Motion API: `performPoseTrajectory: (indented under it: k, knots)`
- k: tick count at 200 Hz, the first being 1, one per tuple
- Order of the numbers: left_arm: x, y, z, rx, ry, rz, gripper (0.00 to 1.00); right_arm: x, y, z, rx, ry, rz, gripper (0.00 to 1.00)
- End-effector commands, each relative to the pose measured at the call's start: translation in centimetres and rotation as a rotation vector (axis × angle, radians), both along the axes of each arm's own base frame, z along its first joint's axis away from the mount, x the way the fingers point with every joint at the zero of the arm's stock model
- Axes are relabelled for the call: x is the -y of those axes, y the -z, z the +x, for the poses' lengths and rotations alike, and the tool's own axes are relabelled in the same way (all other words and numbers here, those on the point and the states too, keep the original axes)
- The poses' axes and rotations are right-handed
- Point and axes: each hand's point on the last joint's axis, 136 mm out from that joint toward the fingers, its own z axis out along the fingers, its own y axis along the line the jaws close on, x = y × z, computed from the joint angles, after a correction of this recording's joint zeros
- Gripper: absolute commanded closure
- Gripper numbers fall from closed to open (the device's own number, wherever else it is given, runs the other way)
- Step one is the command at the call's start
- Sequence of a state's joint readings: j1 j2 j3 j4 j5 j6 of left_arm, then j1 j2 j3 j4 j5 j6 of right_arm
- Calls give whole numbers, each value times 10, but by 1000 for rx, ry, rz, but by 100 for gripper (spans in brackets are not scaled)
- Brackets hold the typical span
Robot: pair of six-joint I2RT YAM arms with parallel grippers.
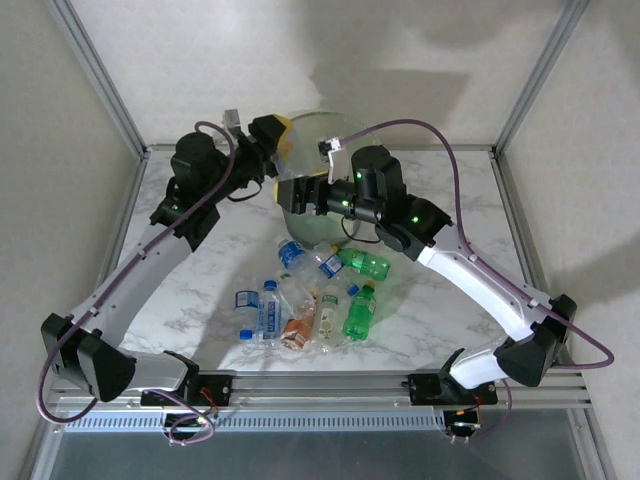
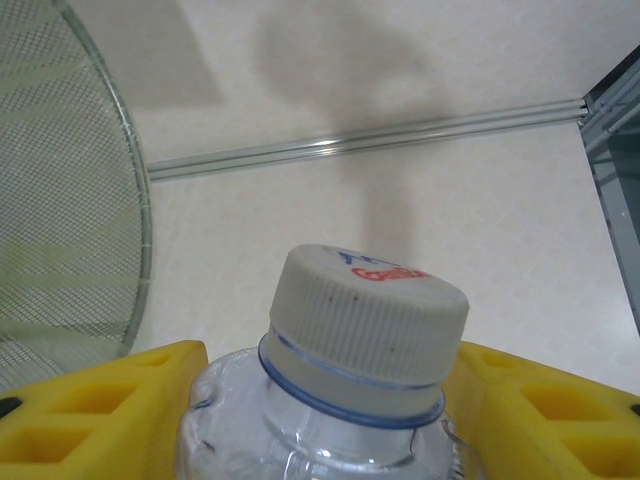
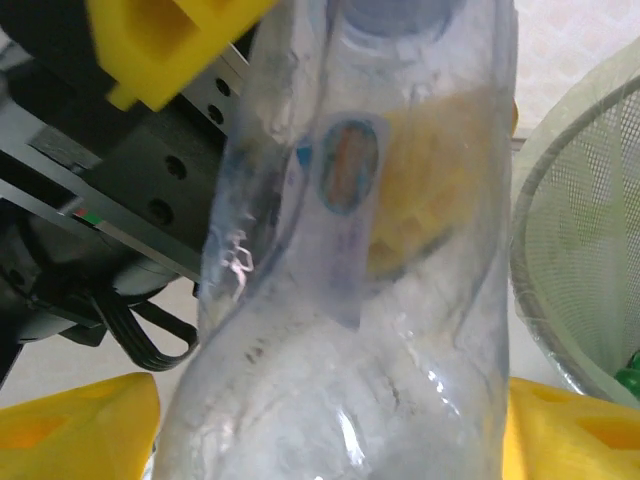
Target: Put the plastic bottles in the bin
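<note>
One clear white-capped bottle (image 2: pixel 368 300) is held clamped around the body by the left gripper (image 2: pixel 322 405) beside the bin (image 1: pixel 332 124) at upper centre, is flanked by the right gripper (image 3: pixel 330 430), whose jaws cannot be told as gripping or merely around it, and some ten bottles (image 1: pixel 310 300) are left undeposited on the marble table (image 1: pixel 455 290) at lower centre.

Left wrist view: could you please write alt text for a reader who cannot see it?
A clear plastic bottle with a white ribbed cap is gripped between the yellow fingers of the left end effector. The curved rim of the pale-green bin is at the left, with the pale table beyond.
</note>
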State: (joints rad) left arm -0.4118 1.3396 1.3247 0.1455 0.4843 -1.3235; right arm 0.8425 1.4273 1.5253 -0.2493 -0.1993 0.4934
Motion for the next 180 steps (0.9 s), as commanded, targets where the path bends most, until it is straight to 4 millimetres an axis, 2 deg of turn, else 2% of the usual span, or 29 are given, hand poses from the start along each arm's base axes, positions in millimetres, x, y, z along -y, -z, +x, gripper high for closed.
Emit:
performPoseTrajectory:
  k: [1, 50, 80, 138, 180]
  knots:
    - [7, -15, -6, 53, 41, -40, 39, -1, -15, 0, 30, 12, 21, 22]
    - [12, -15, 1, 54, 50, -51, 39, 5, -17, 1, 40, 38, 21, 31]
    - [13, -10, 7, 43, 35, -20, 31, 8, -20, 1, 47, 50, 26, 34]
    - [18, -10, 17, 44, 39, -34, 32, 12, -20, 3, 49, 73, 23, 43]
    - [21, -11, 25, 49, 29, -31, 22, 19, -20, 9, 50, 121, 13, 45]
